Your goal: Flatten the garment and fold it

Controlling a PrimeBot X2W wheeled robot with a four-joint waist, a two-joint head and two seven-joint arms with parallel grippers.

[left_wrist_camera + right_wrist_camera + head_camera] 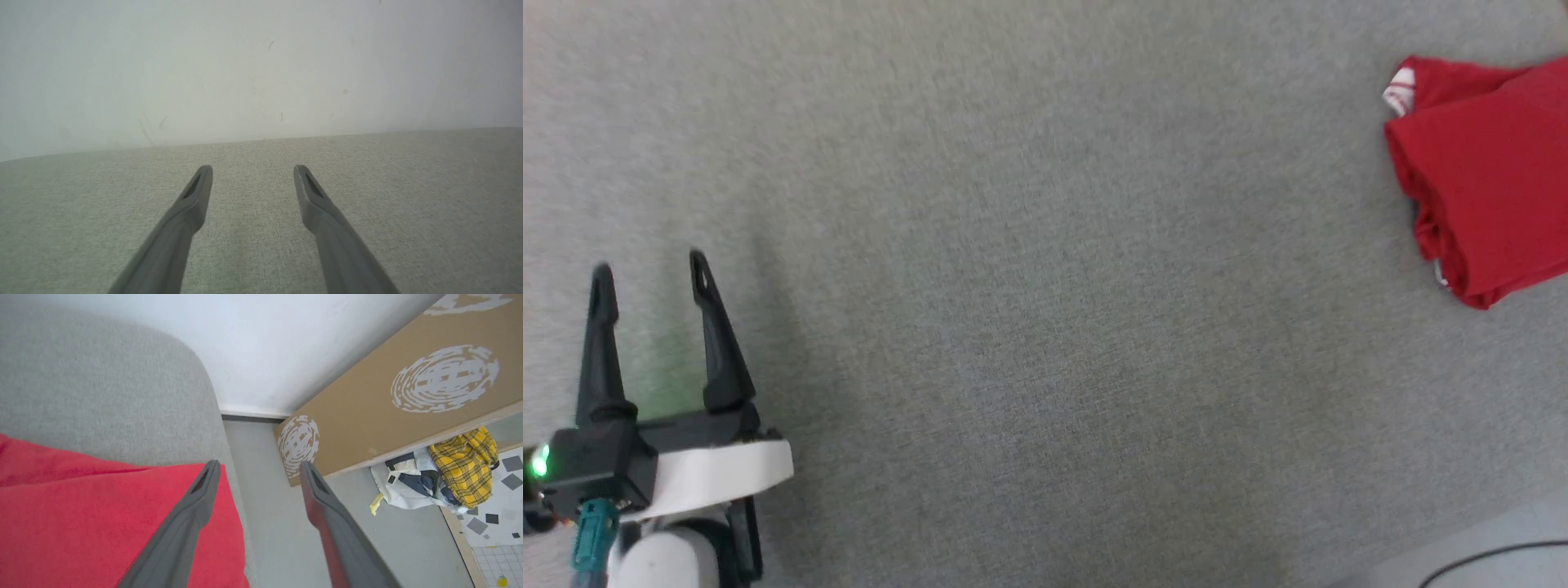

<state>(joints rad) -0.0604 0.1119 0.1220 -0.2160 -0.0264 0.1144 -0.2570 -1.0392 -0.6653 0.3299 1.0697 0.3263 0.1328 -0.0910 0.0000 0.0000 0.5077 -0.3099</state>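
Note:
The red garment (pixel 1490 175) lies folded into a compact bundle at the right edge of the grey fabric surface (pixel 1029 310), a bit of white striped trim showing at its upper left corner. My left gripper (pixel 649 269) hovers far from it at the lower left, open with nothing between its fingers; in the left wrist view the left gripper (pixel 253 169) points over bare fabric toward a pale wall. In the right wrist view my right gripper (pixel 259 465) is open above the garment (pixel 102 522), near the surface's rounded edge, holding nothing.
Beyond the surface's right edge the floor (pixel 269 514) drops away. A brown cardboard box (pixel 392 404) with white prints stands there, with a pile of clothes (pixel 441 473), one yellow plaid. A black cable (pixel 1494 559) runs at the lower right corner of the head view.

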